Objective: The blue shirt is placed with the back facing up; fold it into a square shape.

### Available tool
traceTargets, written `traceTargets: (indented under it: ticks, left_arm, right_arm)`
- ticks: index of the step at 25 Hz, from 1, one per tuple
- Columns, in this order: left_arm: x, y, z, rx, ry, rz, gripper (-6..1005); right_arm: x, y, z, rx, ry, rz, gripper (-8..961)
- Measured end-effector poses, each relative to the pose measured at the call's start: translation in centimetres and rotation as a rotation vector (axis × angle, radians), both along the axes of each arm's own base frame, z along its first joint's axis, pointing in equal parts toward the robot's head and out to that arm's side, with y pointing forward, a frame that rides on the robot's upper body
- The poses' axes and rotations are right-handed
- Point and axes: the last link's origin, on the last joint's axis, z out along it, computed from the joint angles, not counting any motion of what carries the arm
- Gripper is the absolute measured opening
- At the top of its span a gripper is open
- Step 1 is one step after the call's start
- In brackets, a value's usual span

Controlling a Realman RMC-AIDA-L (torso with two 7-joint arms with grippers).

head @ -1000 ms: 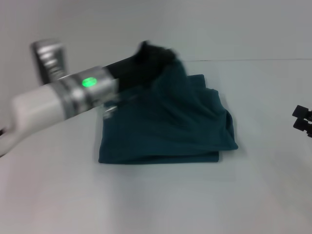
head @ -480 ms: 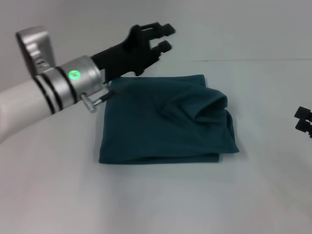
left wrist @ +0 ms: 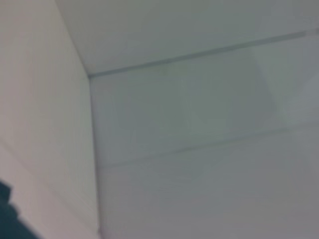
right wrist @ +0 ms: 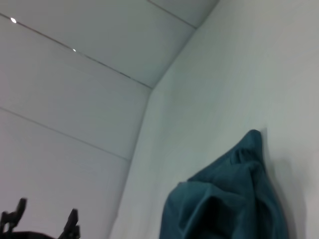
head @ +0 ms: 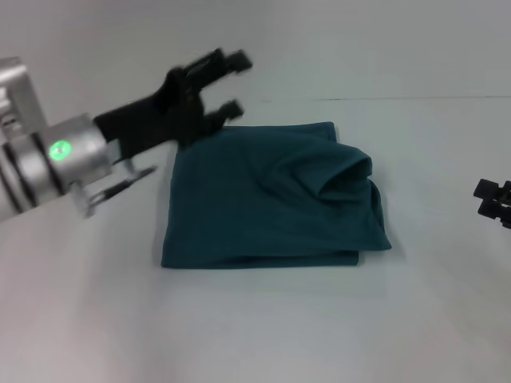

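Observation:
The blue shirt (head: 263,199) lies on the white table as a roughly square folded bundle, with a rumpled, puffed fold at its far right corner (head: 347,171). My left gripper (head: 237,83) hovers open and empty above the shirt's far left corner, clear of the cloth. The right wrist view shows the shirt (right wrist: 234,204) from its side and the left gripper (right wrist: 44,219) far off. A sliver of the shirt (left wrist: 7,221) shows in the left wrist view. My right gripper (head: 495,199) sits at the table's right edge, well away from the shirt.
The white table (head: 255,327) spreads out around the shirt, and a pale wall (head: 359,48) rises behind its far edge.
The left gripper let go of the cloth, opened, and drew back to the left and upward. The lifted fold has dropped onto the shirt. The right arm stays put.

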Motion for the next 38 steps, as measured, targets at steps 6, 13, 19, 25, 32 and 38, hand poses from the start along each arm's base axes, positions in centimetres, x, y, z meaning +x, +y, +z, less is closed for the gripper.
traceTargets:
  ticks: [6, 13, 19, 25, 32, 38]
  left_arm:
    - [-3.6, -3.4, 1.6, -0.007, 0.142, -0.115, 876]
    - [-6.6, -6.2, 2.8, 0.031, 0.258, -0.172, 938]
    - [-8.0, -7.2, 3.3, 0.065, 0.280, -0.146, 938]
    - [-8.3, -7.2, 4.3, 0.126, 0.246, -0.125, 938]
    - [-8.2, -6.8, 5.2, 0.185, 0.207, -0.103, 937]
    - [-8.0, -6.8, 5.2, 0.202, 0.184, -0.100, 937]
  right_arm:
    - [-0.8, 1.9, 0.0, -0.066, -0.093, 0.036, 640]
    - [-4.4, 6.6, 0.0, -0.145, -0.179, 0.050, 641]
    - [-8.3, 10.3, -0.9, -0.219, -0.214, 0.018, 640]
    - [-10.9, 11.8, -1.9, -0.280, -0.144, -0.065, 640]
    - [-10.7, 11.6, -2.1, -0.321, -0.067, -0.174, 641]
    - [-10.7, 11.3, -2.9, -0.319, -0.183, -0.057, 640]
